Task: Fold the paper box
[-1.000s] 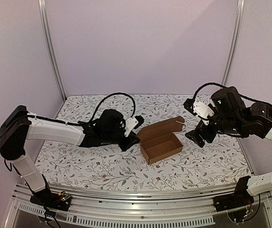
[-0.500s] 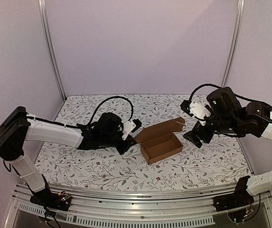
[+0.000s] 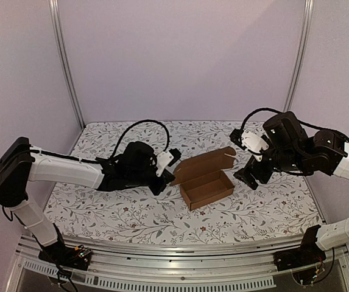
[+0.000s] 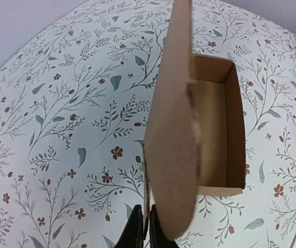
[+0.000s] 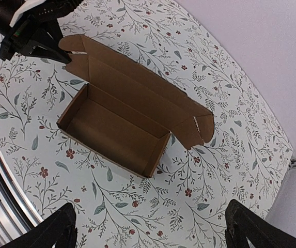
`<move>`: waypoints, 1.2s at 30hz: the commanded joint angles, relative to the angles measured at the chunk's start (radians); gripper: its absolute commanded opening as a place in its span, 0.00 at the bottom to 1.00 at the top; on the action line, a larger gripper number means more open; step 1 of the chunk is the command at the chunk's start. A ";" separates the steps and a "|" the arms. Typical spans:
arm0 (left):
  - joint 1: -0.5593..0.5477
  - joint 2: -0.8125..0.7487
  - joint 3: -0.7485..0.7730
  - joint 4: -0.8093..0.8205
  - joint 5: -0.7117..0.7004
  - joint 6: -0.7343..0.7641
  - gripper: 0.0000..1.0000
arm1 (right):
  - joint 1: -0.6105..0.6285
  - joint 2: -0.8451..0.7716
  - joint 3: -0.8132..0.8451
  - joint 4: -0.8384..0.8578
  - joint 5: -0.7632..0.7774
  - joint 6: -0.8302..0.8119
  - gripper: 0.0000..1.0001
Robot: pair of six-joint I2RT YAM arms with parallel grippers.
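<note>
Two arms reach in from opposite sides over a table covered in a flower-and-leaf print, with pale walls behind.

**Centre.** The paper box rests on the table between the arms, roughly midway across the printed surface. It is a shallow brown tray of plain card with its open side up and nothing inside. Its lid flap rises from the far long wall and leans away from the tray. Each end of the flap has a rounded ear.

**Left.** The left gripper lies low, just above the table, at the left end of the lid flap. In the left wrist view the flap appears edge-on, standing nearly upright, and the two dark fingertips are pressed together with the card's lower edge pinched between them. This pincer is therefore closed on the paper box at the flap's end.

**Right.** The right gripper hangs above the table, just beside the right end of the box and apart from it. In the right wrist view its fingers stand spread wide, one at each lower corner of the frame, with only printed table between them. It grips nothing.
</note>
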 commanded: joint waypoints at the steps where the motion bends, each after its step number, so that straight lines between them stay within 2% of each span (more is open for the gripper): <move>1: 0.008 -0.012 -0.012 0.012 -0.007 0.001 0.03 | -0.006 -0.007 0.005 0.005 -0.007 0.015 0.99; 3: 0.008 -0.013 -0.014 0.010 -0.007 0.001 0.00 | -0.007 -0.011 0.001 0.006 -0.004 0.018 0.99; 11: 0.007 -0.033 -0.023 -0.010 -0.042 0.015 0.00 | -0.029 -0.013 -0.036 0.027 0.005 0.028 0.99; 14: 0.002 -0.049 -0.030 -0.026 -0.044 0.026 0.00 | -0.079 -0.015 -0.078 0.077 -0.024 0.022 0.99; 24: -0.004 -0.101 -0.083 -0.041 -0.039 0.030 0.00 | -0.271 0.004 -0.251 0.407 -0.277 -0.018 0.96; 28: -0.006 -0.132 -0.121 -0.029 -0.033 0.015 0.00 | -0.316 0.028 -0.320 0.557 -0.300 -0.016 0.94; 36: -0.016 -0.231 -0.203 -0.013 -0.030 -0.024 0.00 | -0.350 0.177 -0.282 0.661 -0.379 -0.033 0.91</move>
